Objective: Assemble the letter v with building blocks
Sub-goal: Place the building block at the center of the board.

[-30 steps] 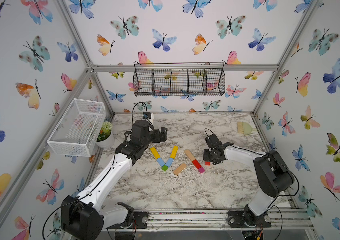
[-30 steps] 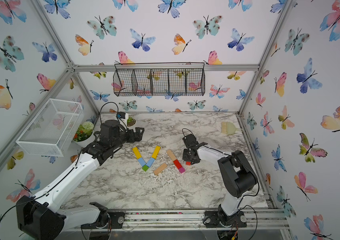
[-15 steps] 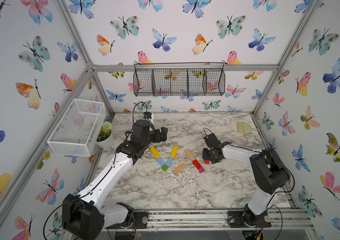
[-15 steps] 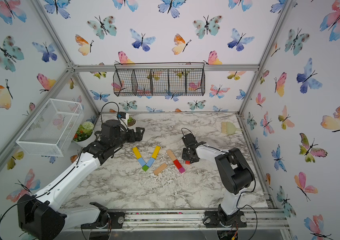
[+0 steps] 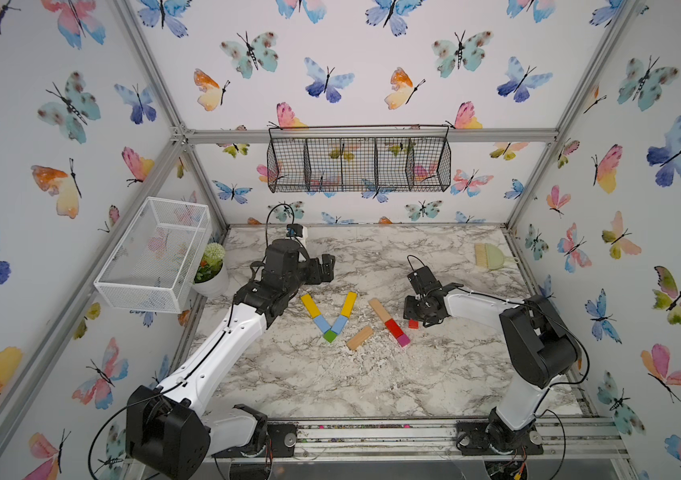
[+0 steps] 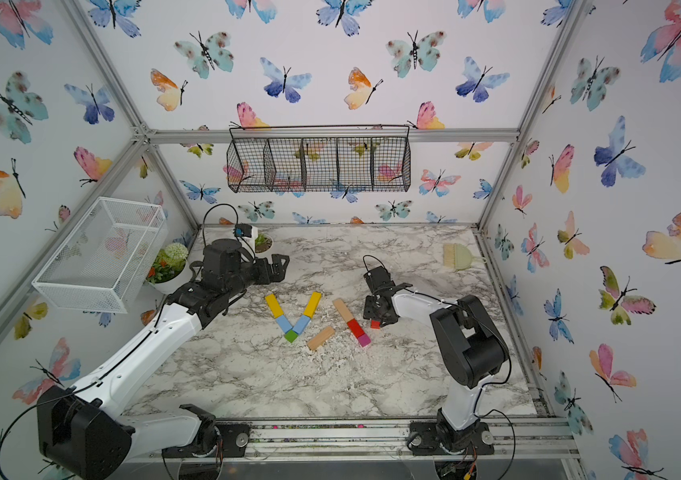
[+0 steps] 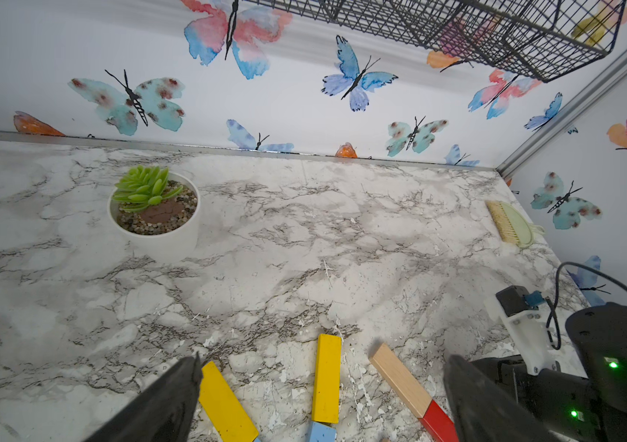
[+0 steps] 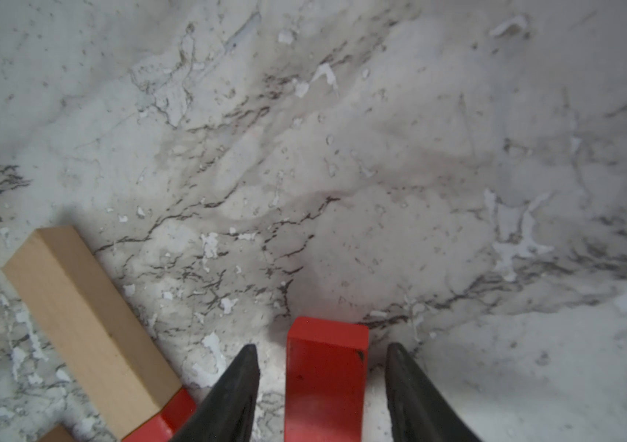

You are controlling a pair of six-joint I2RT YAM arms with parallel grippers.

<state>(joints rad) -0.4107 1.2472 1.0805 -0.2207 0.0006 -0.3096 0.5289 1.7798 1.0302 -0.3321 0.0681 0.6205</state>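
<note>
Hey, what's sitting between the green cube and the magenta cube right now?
A loose tan bar lies slantwise between the green cube and the magenta cube. It shows in both top views.

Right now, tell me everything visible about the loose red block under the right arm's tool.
The loose red block is a short painted bar, seemingly wood, with squared edges and a small dark chip at one corner. It lies flat on the marble table between the fingers of the right tool, a gap showing on each side, so nothing grips it. It sits apart from the tan bar nearby.
</note>
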